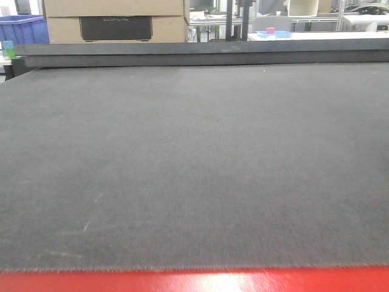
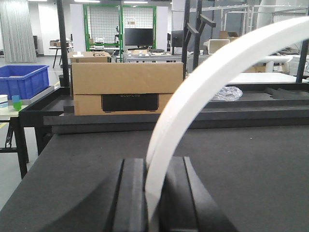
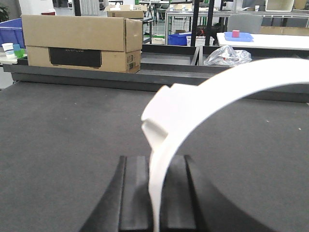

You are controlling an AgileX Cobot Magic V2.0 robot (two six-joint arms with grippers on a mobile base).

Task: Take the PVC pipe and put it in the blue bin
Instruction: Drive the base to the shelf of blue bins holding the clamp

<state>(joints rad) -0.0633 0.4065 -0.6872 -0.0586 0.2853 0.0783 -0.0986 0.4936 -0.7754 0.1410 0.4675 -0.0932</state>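
Red edge [image 1: 194,281] nearest, dark grey surface [image 1: 194,170] behind. Pinching curved white PVC pipe [image 2: 198,87] in left end effector [image 2: 155,166], second white arc [image 3: 193,104] in right end effector [image 3: 155,164], both above surface. Cardboard box [image 2: 126,77], blue bin [image 2: 24,79] beyond far edge.

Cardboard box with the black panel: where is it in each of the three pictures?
Front view: box at top left, beyond the table's far edge.
Left wrist view: box middle left, behind the table.
Right wrist view: box upper left, behind the table.
Shared landmark: the blue bin, left of the box in every view.
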